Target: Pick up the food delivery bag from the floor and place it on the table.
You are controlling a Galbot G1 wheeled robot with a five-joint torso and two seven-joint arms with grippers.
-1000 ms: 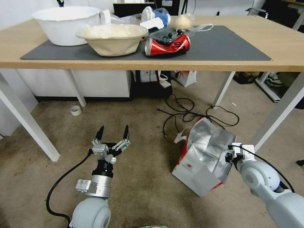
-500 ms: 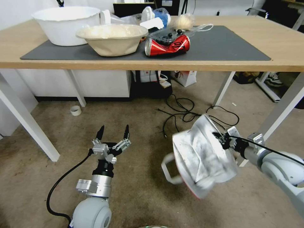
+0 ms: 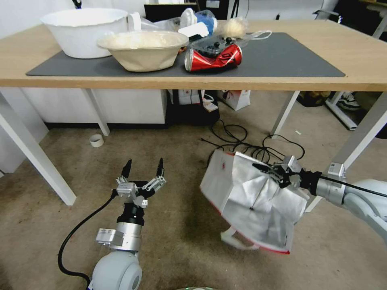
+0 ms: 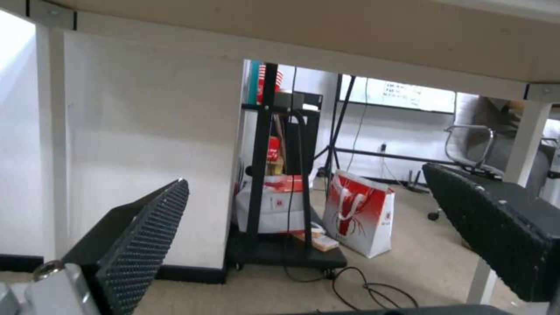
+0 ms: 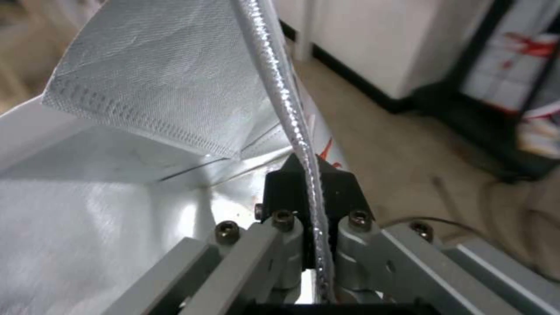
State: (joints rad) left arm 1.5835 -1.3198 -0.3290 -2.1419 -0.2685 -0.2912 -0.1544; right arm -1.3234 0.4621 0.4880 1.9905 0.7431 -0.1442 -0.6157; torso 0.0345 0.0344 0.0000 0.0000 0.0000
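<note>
One tilted food delivery bag [image 3: 250,197], mouth rightward

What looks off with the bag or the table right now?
The food delivery bag hangs tipped on its side from the right hand, pinched by one foil edge rather than a strap, which dangles near the floor. On the table, a crushed red can lies on its side.

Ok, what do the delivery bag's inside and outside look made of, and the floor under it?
The boxy white food delivery bag, pinched at its rim by the right gripper, looks lined with crinkled silver foil that glints and creases. In the right wrist view the lining shows a fine woven texture. The outer panel looks matte white, probably non-woven fabric. The brownish-grey floor looks like stained, low-pile carpet.
</note>
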